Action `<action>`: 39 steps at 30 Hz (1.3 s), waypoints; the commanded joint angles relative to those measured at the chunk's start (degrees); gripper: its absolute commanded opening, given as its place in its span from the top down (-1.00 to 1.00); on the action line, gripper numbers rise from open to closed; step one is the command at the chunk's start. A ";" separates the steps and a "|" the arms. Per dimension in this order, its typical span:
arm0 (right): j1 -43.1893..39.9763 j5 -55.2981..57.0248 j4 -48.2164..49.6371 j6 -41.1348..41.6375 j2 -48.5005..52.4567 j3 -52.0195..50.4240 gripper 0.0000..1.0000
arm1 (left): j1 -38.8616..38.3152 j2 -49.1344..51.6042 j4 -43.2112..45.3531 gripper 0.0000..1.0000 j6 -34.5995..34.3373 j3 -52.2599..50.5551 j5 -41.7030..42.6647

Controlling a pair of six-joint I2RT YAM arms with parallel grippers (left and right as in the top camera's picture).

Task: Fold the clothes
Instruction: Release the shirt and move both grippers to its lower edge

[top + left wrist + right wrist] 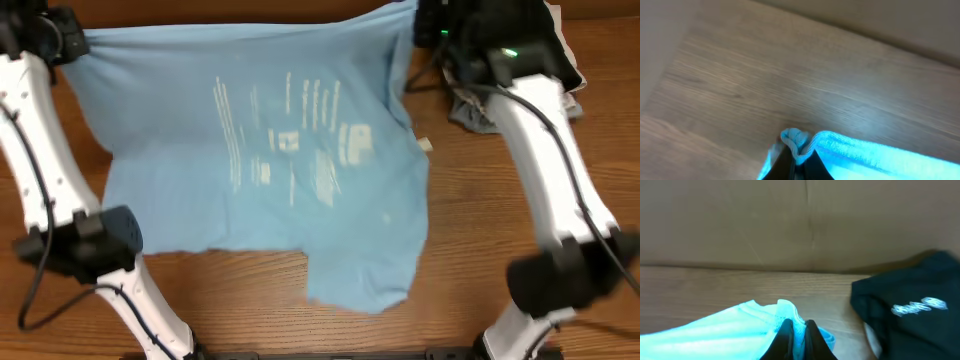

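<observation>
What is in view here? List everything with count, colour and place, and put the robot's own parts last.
T-shirt: one, light sky-blue with white print, spread over the middle of the table, its two far corners pinched.
Black garment: one, black with a small white logo, far right, beside the T-shirt's corner.
Grey fabric: one crumpled piece, grey, far right, partly under the right arm.
White scrap: one, small, at the T-shirt's right edge; too small to identify.
Table: one, brown wood grain, under everything.
Left arm: one, white and black, left side.
Right arm: one, white and black, right side.
Left gripper: one, dark, shut on the T-shirt's far left corner.
Right gripper: one, dark, shut on the T-shirt's far right corner.
</observation>
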 commanded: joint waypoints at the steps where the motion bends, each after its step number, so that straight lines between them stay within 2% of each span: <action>1: -0.48 1.60 3.02 -0.39 4.44 0.11 0.93 | 0.50 4.92 1.97 0.91 -0.13 0.13 -1.55; 9: -0.98 -0.28 2.08 -0.20 8.79 0.11 0.93 | 0.63 10.71 0.09 0.92 -0.11 0.13 -1.95; 17: -0.98 -7.69 -9.97 -0.17 7.82 0.35 0.92 | 0.74 9.92 -6.71 0.92 -0.13 0.20 -2.01; 25: -0.96 -8.96 -19.43 -0.20 8.68 0.20 0.92 | 0.74 11.06 -12.02 0.92 1.97 0.11 -2.05; 36: -0.92 -11.10 -25.66 -0.15 10.51 -2.36 0.92 | 1.14 17.44 -19.82 0.91 2.01 -0.15 -4.72; 38: -0.92 -11.34 -26.05 -0.20 10.51 -3.87 0.86 | 1.38 18.53 -20.22 0.53 2.01 -0.15 -4.98; 39: -0.92 -11.50 -26.45 -0.20 10.51 -4.44 0.56 | 1.46 19.08 -20.20 0.17 1.97 -0.15 -4.74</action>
